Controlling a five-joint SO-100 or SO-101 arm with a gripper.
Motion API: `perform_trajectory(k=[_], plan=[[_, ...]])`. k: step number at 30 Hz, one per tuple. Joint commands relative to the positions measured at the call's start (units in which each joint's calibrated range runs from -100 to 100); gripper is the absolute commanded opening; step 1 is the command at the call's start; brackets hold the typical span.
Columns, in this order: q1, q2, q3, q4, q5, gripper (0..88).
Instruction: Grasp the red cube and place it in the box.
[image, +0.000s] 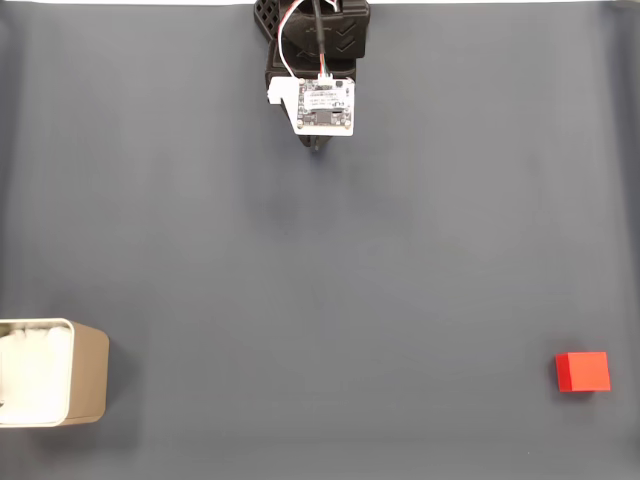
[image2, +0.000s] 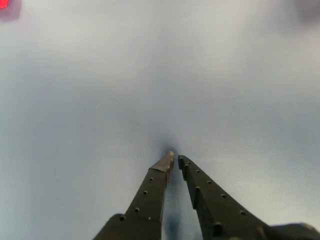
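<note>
The arm (image: 315, 60) hangs low, its jaws nearly closed, holding nothing.

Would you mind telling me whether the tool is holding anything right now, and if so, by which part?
Nothing is held. The tool has its fingers nearly together with only table between them; the red cube lies far off.

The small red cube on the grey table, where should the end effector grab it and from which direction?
Grip the small bright red cube across two opposite vertical faces, coming straight down from above. In the fixed view it lies flat on the grey table, roughly square to the picture, with open space all round, so either face pair should work. The end effector looks nearly shut, so open it first.
</note>
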Motion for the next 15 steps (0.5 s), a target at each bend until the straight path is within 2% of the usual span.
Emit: perform_trajectory(k=[1, 8, 15], plan=[[0.91, 0.35, 0.45, -2.5, -0.34, 0.0], [2.33, 6.67, -9.77, -18.16, -0.24, 0.0], [1.83, 21.75, -37.87, -17.5, -0.24, 0.2]])
